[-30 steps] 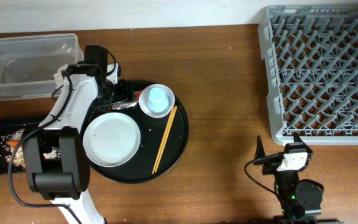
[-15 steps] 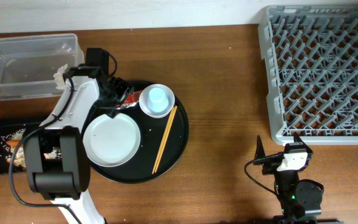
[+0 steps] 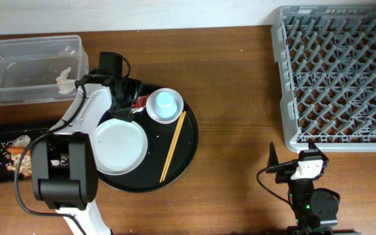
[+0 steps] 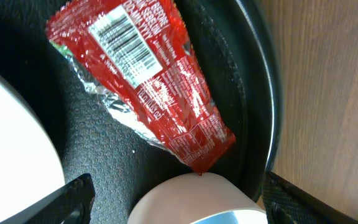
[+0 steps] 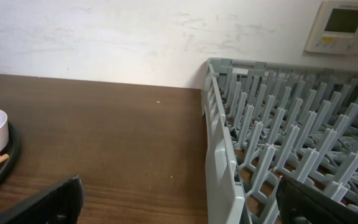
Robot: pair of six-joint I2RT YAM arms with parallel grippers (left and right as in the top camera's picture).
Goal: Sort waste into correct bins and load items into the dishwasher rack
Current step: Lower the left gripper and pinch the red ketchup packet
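Round tray (image 4: 263,74): dish (image 4: 185,198) hides sachet (image 4: 142,81) tip.

Round black tray (image 3: 185,153) on wooden table (image 3: 240,98); chopsticks (image 3: 173,145) lie on tray.

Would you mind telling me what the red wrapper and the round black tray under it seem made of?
The red sachet wrapper looks like foil-lined plastic film: glossy print, crinkled silver underside. The round black tray is probably plastic: a grainy matte floor, smooth shiny rim.

Dark brown wood-grain table (image 3: 240,98). Behind it a white wall (image 5: 104,31), lightly scuffed. Beige wall panel (image 5: 344,25) with small display, upper right. Lighting even.
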